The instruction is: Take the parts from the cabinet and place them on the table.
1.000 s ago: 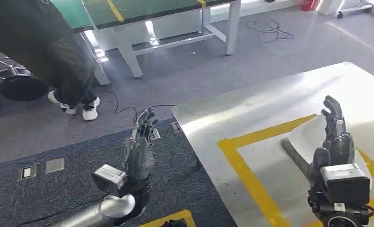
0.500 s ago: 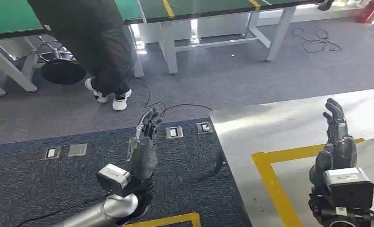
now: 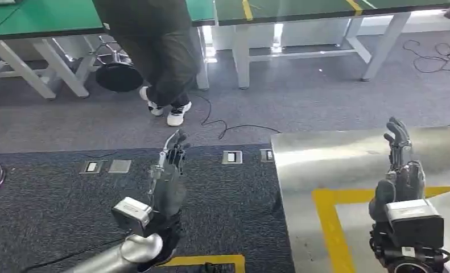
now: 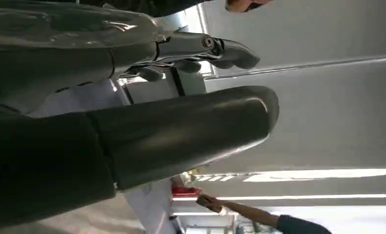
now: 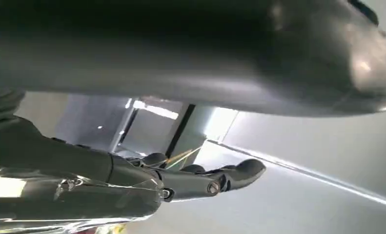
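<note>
Both my hands are raised with fingers stretched upward and nothing in them. My left hand (image 3: 168, 176) stands over the dark carpet at lower centre-left. My right hand (image 3: 401, 170) is held above a shiny metal table marked with a yellow line (image 3: 328, 222). The left wrist view has the left hand's thick thumb (image 4: 181, 131) and dark fingers (image 4: 215, 48) against a pale ceiling. In the right wrist view the right hand's fingers (image 5: 215, 183) are extended. I see no parts and no cabinet.
A person in dark clothes and white shoes (image 3: 168, 111) stands ahead beside a black stool (image 3: 119, 77). Green-topped tables with white legs (image 3: 242, 54) line the back. Floor sockets (image 3: 232, 157) and a black cable (image 3: 228, 126) lie on the carpet.
The whole scene has shifted rightward as the camera turned left; the metal table slid toward the right edge. Both hands keep the same raised, open pose.
</note>
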